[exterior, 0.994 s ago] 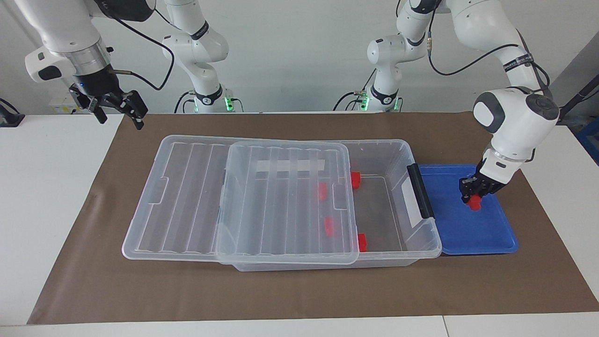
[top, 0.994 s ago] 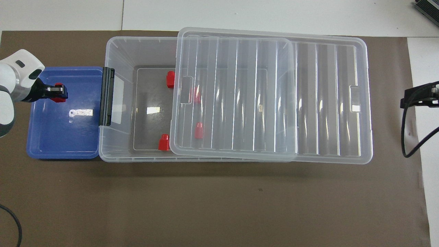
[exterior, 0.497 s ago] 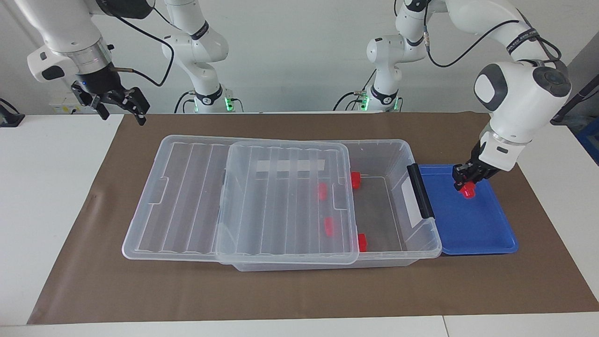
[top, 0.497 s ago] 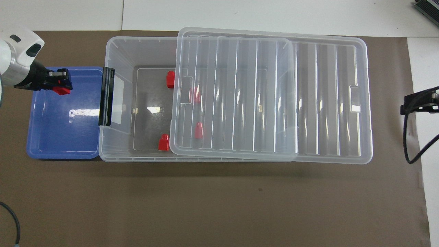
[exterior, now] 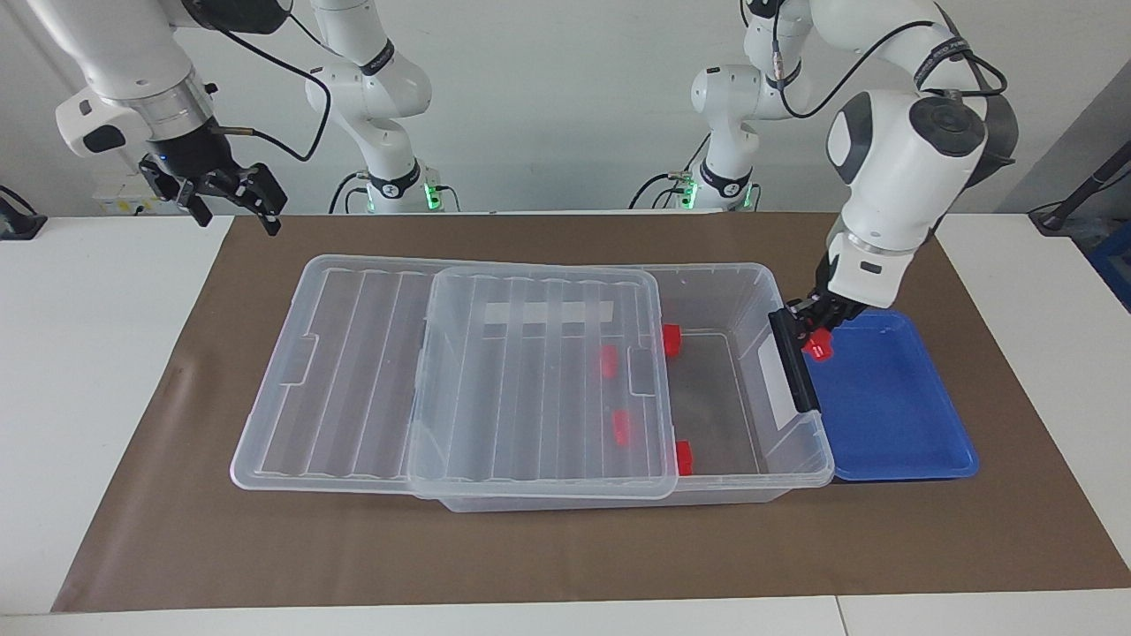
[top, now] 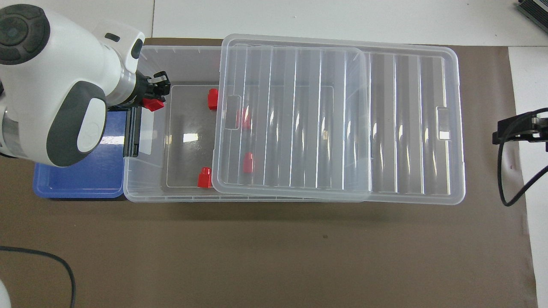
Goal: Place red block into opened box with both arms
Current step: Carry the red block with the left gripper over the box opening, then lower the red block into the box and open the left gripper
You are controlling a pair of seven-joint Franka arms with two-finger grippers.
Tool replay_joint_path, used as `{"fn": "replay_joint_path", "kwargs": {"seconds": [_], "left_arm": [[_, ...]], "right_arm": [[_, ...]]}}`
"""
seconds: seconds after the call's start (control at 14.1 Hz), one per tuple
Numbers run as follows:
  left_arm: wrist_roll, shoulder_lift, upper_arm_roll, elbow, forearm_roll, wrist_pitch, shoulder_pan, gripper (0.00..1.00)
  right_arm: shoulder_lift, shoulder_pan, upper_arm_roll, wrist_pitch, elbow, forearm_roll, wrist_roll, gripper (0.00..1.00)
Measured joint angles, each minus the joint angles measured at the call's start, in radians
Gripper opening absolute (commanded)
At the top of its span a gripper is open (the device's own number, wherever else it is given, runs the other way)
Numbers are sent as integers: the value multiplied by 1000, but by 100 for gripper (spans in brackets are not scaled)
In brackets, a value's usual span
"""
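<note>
You see a red block (exterior: 819, 346) in the black left hand (exterior: 814, 334). The box (exterior: 800, 452) is clear plastic with a black handle (exterior: 793, 362), its lid (exterior: 539, 389) ribbed in clear stripes. The tray (exterior: 892, 415) is blue, the mat (exterior: 565, 548) brown on the white bench (exterior: 79, 353).

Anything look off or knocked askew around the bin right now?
Nothing damaged or spilled. The lid lies slid along the box toward the right arm's end, slightly skewed, leaving one end open. The left gripper carries a red block over the black handle.
</note>
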State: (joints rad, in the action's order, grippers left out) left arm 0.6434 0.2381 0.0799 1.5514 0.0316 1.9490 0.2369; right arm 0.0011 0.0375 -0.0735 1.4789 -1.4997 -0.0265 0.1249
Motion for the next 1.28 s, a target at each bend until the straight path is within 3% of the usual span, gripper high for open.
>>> {"fn": "replay_joint_path", "kwargs": {"seconds": [0.43, 1.28], "left_arm": [[10, 35, 0, 160, 111, 198, 48, 0], [12, 183, -14, 301, 225, 507, 67, 0]], "right_arm": [[-3, 7, 0, -2, -31, 16, 4, 100], [-20, 10, 2, -2, -61, 16, 4, 100]]}}
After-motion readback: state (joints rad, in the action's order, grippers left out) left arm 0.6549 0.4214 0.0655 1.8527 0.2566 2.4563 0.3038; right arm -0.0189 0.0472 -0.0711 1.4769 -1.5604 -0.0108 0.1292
